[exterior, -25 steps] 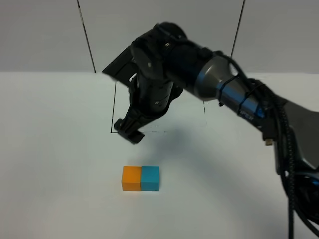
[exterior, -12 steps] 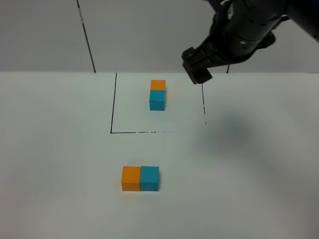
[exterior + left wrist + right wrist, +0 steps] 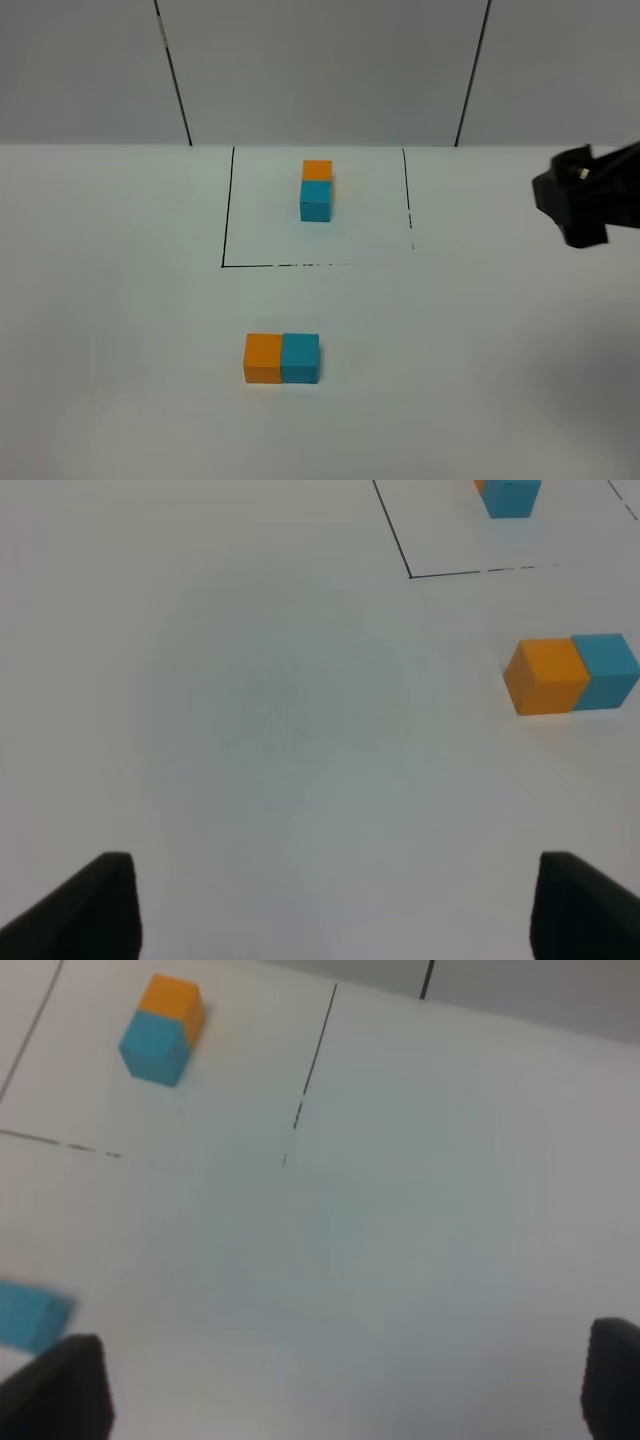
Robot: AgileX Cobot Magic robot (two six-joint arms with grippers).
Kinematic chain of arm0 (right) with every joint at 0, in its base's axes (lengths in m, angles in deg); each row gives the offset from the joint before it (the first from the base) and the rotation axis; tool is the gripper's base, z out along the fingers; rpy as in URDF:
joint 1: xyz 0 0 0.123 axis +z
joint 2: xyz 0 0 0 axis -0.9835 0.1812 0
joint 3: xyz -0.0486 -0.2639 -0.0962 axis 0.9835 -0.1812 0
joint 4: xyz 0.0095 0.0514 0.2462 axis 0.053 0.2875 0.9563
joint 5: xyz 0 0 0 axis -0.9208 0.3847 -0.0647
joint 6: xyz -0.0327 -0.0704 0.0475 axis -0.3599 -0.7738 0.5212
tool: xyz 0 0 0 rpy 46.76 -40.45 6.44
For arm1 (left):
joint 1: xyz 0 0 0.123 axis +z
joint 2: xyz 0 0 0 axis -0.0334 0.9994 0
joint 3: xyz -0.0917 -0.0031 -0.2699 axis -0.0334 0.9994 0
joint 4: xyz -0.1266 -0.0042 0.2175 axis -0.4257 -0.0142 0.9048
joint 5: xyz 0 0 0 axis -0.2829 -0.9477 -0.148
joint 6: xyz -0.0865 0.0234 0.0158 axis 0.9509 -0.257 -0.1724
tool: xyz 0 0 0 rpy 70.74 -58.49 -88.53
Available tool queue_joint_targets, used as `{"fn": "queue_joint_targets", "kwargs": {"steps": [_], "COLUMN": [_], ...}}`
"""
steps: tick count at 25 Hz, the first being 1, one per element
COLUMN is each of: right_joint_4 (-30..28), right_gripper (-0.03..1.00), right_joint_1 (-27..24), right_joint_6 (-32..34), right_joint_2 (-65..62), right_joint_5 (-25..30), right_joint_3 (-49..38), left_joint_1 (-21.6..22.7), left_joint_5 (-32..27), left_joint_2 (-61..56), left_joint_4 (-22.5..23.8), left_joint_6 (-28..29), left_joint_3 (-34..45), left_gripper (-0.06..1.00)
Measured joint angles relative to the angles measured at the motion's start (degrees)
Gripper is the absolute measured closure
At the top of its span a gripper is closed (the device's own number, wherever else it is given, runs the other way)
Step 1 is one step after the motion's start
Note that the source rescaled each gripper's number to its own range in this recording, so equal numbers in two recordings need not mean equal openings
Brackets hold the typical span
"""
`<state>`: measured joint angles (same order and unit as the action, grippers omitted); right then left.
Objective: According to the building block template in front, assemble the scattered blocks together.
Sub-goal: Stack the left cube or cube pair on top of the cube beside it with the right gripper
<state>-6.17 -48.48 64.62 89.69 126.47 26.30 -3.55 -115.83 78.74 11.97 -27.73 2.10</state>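
Lower centre of the high view: the scattered blocks (image 3: 282,358), orange cube (image 3: 263,357) on the left and cyan cube (image 3: 301,357) on the right, side faces touching. Above them, upper centre, the building block template (image 3: 316,190) stands inside the black outline (image 3: 227,210) (orange behind, cyan in front). At the right edge the right gripper (image 3: 335,1388) hangs well apart from both pairs, jaws spread and holding nothing; the left gripper (image 3: 340,910) shows in its wrist view alone, fingers likewise wide and empty over the white table (image 3: 250,730).
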Motion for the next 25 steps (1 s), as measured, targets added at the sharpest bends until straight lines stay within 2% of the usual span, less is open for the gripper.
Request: {"fn": "queue_joint_targets", "kwargs": {"steps": [7,11,13,17,20,22,25], "right_joint_4": [0.49,-0.2,-2.33,-6.62,-7.88,-6.96,-4.71], "right_gripper": [0.1,0.11,0.13,0.15,0.14,0.11,0.0], "right_joint_1": [0.06,0.06,0.06,0.06,0.06,0.06,0.06], "right_joint_6": [2.75,1.48,0.18,-0.64,-4.69,-8.65,-16.34], "right_joint_2": [-16.55,-20.23,-20.34,-20.34,-18.99,-15.08,-7.31], "right_joint_5": [-1.52,-1.6,-1.84,-8.19,-15.11,-16.22,-15.55], "right_joint_3": [-12.15,-15.7,-16.1,-16.17,-15.71,-14.17,-10.24], "left_joint_1": [0.0,0.0,0.0,0.0,0.0,0.0,0.0], "left_joint_5": [0.0,0.0,0.0,0.0,0.0,0.0,0.0], "left_joint_2": [0.0,0.0,0.0,0.0,0.0,0.0,0.0], "left_joint_4": [0.0,0.0,0.0,0.0,0.0,0.0,0.05], "left_joint_6": [0.0,0.01,0.01,0.01,0.01,0.01,0.01], "left_joint_3": [0.0,0.0,0.0,0.0,0.0,0.0,0.0], "left_gripper": [0.27,0.27,0.27,0.27,0.27,0.27,0.27]}}
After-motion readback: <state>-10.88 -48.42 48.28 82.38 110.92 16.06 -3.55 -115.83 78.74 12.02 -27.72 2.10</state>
